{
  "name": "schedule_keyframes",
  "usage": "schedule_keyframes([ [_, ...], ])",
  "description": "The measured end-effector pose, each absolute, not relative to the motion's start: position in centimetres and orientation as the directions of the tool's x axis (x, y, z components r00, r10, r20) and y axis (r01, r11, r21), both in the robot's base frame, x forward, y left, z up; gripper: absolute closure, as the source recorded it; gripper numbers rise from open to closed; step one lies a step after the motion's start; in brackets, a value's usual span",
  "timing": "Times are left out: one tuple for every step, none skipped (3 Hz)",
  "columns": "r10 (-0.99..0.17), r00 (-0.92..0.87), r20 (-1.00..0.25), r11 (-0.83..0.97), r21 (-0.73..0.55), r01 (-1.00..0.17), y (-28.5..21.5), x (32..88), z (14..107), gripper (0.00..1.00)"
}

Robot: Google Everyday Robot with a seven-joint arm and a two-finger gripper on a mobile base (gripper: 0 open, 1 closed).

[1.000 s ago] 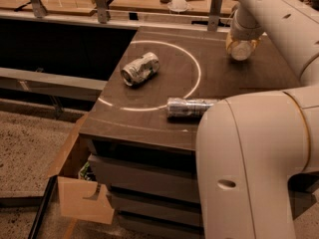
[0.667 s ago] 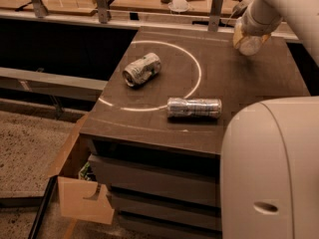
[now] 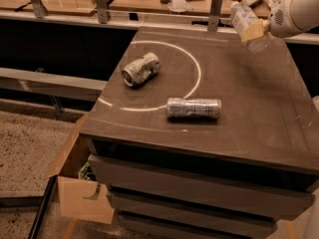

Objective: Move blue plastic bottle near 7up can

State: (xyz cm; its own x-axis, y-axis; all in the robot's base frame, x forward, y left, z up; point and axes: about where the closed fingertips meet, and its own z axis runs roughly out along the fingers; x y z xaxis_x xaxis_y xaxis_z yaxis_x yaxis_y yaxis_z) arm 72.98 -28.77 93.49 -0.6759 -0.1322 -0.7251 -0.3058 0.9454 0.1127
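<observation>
The blue plastic bottle, clear with a pale bluish-white label, hangs tilted in the air over the table's far right corner. My gripper reaches in from the upper right and is shut on the bottle. The 7up can, short and dented with pale green-and-white print, lies on its side inside the white circle at the table's left. The bottle is far to the right of the can and apart from it.
A slimmer silver can lies on its side at the circle's front edge. The dark table has drawers below. An open cardboard box stands on the floor at the lower left. A cluttered bench and metal posts run along the back.
My arm has swung away to the upper right and its big white body has left the foreground. The gripper with the bottle now sits higher and further right. The cans have not moved.
</observation>
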Motion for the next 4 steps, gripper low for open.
schedule_keyframes([
  [-0.221,-0.616,-0.756,0.832,0.184,-0.524,-25.0,70.6,94.3,1.00],
  [-0.394,-0.524,-0.755,0.681,0.143,-0.718,-22.0,67.6,94.3,1.00],
  [-0.554,-0.394,-0.733,0.539,0.045,-0.841,-20.6,65.5,93.4,1.00],
  [-0.647,-0.298,-0.701,0.455,-0.042,-0.889,-20.5,65.2,91.5,1.00],
])
